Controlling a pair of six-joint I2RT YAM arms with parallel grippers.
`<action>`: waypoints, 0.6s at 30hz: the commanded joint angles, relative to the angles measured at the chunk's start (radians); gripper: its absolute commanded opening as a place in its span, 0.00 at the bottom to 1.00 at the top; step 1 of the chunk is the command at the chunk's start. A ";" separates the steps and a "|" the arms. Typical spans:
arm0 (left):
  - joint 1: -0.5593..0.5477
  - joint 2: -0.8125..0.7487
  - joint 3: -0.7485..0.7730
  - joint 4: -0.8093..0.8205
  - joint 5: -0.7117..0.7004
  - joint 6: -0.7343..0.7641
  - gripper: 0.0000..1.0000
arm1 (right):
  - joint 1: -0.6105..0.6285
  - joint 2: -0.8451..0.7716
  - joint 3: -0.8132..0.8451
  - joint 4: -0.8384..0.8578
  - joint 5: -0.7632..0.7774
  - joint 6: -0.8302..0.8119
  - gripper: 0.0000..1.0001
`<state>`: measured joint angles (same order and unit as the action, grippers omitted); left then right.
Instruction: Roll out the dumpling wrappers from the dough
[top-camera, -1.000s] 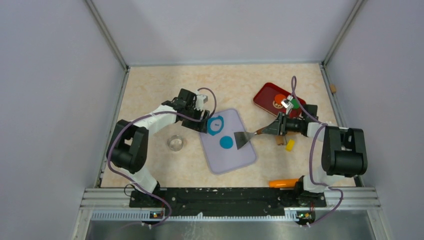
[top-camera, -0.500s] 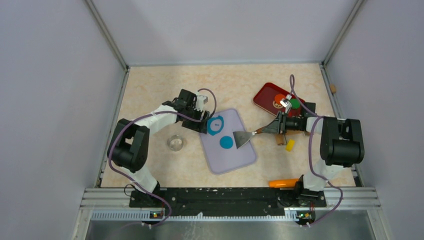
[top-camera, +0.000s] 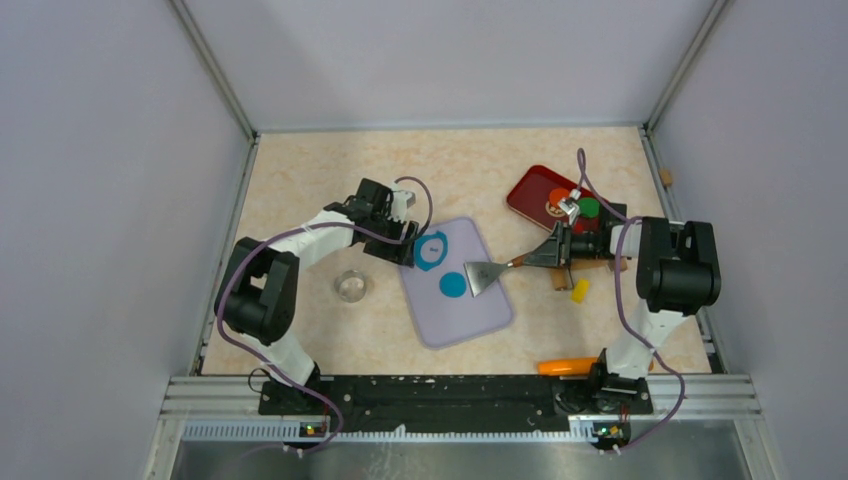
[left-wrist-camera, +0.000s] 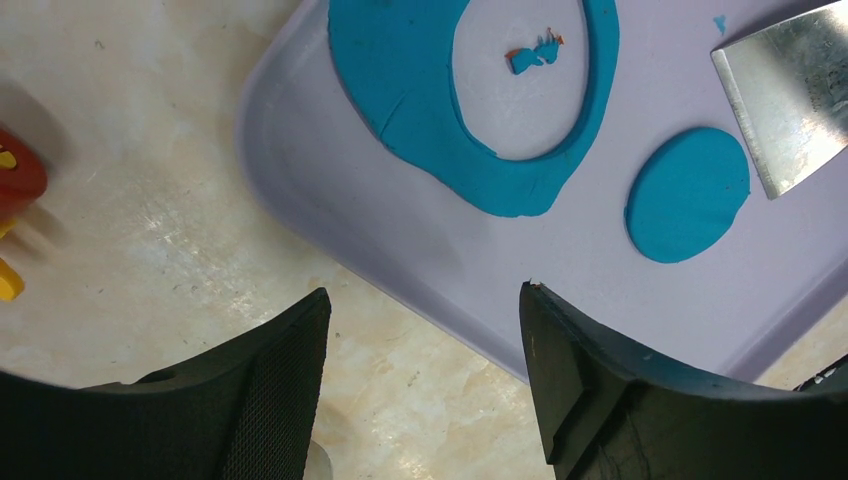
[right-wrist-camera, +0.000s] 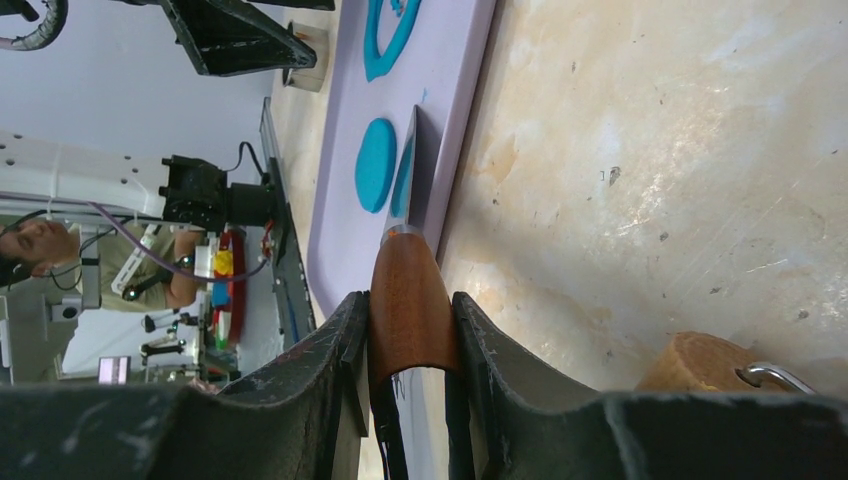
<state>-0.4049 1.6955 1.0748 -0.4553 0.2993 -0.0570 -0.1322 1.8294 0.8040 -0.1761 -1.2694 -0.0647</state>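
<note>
Nearest the bases, an orange-handled tool (top-camera: 565, 366) lies on the table at about 5 o'clock from the lavender mat (top-camera: 470, 320), out of the working area. A small clear cup (top-camera: 351, 287) stands off the mat at 9 o'clock, also set aside. Near the mat's middle one cut wrapper (left-wrist-camera: 688, 193) lies flat, a neat teal disc apart from the sheet it matches. The right gripper (right-wrist-camera: 410, 300) is clamped tight on the wooden handle of a scraper (left-wrist-camera: 790, 100) and reaches in from 3 o'clock. The steel blade is held low and nearly flat, its edge just beside the disc's 3 o'clock rim; whether they touch cannot be made out. That shallow angle looks chosen to slide under thin putty rather than gouge it, so the step in hand is probably lifting the wrapper free. At 11 o'clock from the disc sits the dough (left-wrist-camera: 395, 100), a flattened patch with a round hole through it and a few crumbs inside the hole. The left gripper (left-wrist-camera: 425, 292) hangs over the mat's 10 o'clock edge with its fingers spread and nothing between them. It seems placed to steady the mat if the scraper drags it, while staying clear of the blade's path. Farthest off, at 1 o'clock, a red tray (top-camera: 530, 190) carries small coloured pieces.
</note>
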 joint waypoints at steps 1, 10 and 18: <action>0.009 -0.015 -0.007 0.034 0.026 0.000 0.72 | -0.001 0.028 0.003 0.013 0.094 -0.073 0.00; 0.015 -0.018 -0.007 0.041 0.033 0.002 0.72 | 0.001 0.045 0.014 -0.019 0.103 -0.114 0.00; 0.017 -0.025 -0.012 0.044 0.037 0.002 0.72 | 0.040 0.071 0.038 -0.039 0.084 -0.116 0.00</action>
<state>-0.3931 1.6955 1.0748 -0.4461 0.3210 -0.0570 -0.1123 1.8488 0.8253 -0.2150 -1.2831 -0.1097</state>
